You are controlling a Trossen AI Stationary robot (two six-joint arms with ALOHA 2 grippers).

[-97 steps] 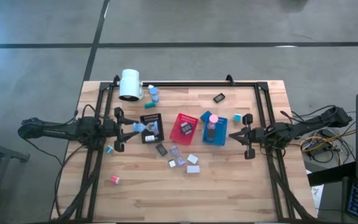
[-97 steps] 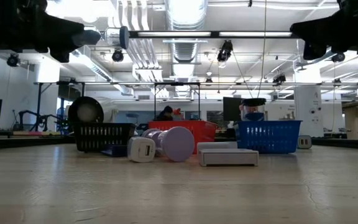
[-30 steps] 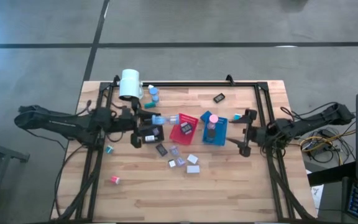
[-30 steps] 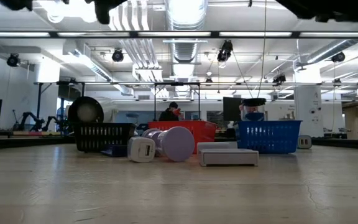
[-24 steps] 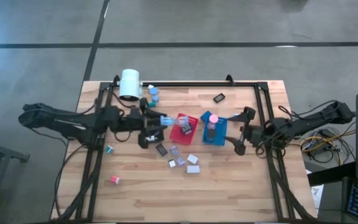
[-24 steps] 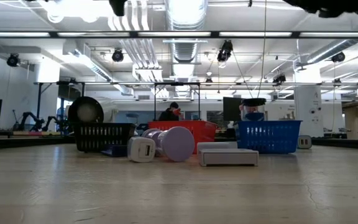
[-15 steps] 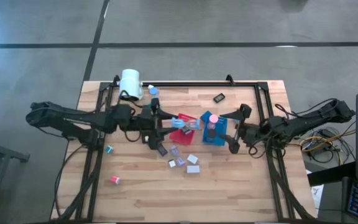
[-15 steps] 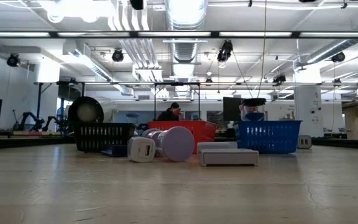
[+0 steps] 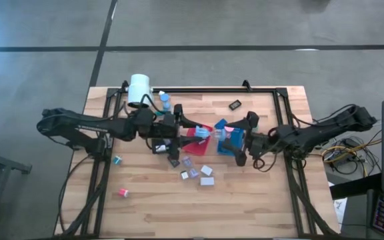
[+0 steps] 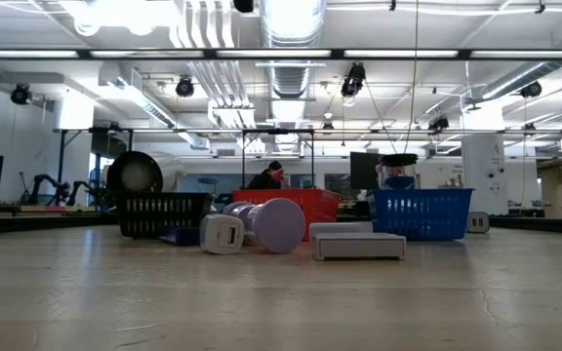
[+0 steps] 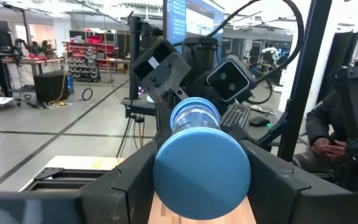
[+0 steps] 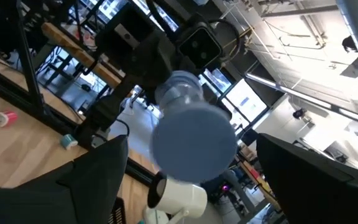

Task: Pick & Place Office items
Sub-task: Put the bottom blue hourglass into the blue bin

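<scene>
High view first: wooden table, pale planks with plain grain, framed by a thin black rail. Reaching over it from its own side, left arm, long and dark, ending with the left gripper directly above the red tray. Clamped there on a blue round cap, gripped by its sides so that the flat round end points away from the red tray, toward the other arm. Probably held out like this for a handover, or for a drop into one of the trays; cannot tell which.

Coming from the opposite side, right gripper, just beside the red tray and over the blue tray. Fingers spread wide, nothing between them touching, mouth turned to the cap as if ready to receive it. Near the cap, but apart.

Well away from the red tray, at the far table corner on the left arm's side, big white cylinder, smooth and lying down. Next to the red tray, mostly under the left arm, black tray. All three trays rectangular, with slotted plastic walls.

Loose office items nearer the front edge than the red tray: two white blocks, small and box-shaped. Farther toward the left arm's side, teal bit and pink-red piece. Beyond the red tray, alone, small black bit.

Left wrist view: cap glossy, smooth plastic, ribbed behind its head.
</scene>
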